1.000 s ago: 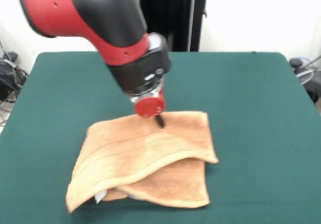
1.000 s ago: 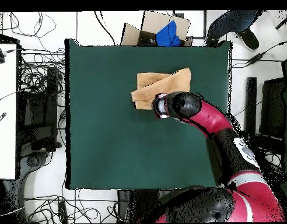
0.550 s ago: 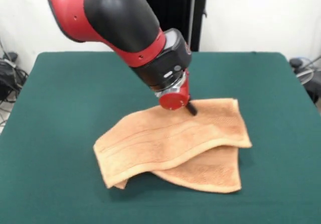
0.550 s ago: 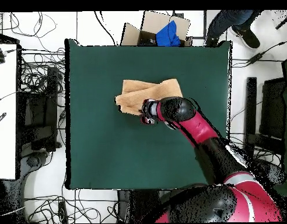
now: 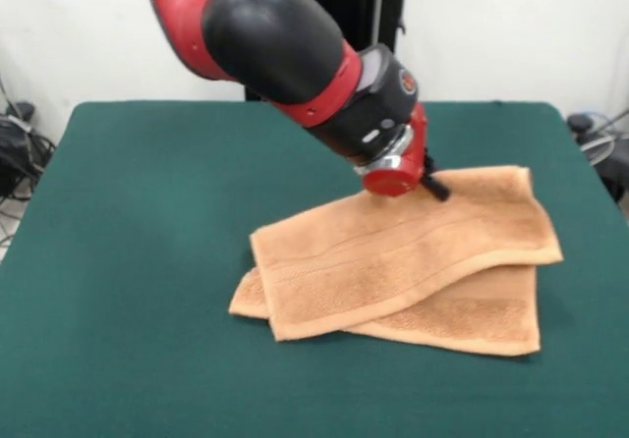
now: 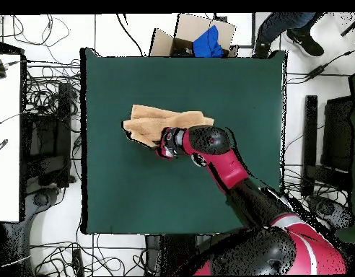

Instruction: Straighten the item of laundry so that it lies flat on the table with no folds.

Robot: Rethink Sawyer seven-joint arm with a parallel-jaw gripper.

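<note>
Holding the towel (image 5: 403,261) at its top edge, right of the middle, my gripper (image 5: 433,187) seems pinched on it, and next I must unfold the doubled layers on the table (image 5: 147,212).

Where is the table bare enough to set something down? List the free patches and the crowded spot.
In the front view the table is bare left of the towel, from the near edge to the far edge, and along the far edge behind the arm. Crowded: the right side, where the folded towel lies with the gripper at its far edge.
</note>
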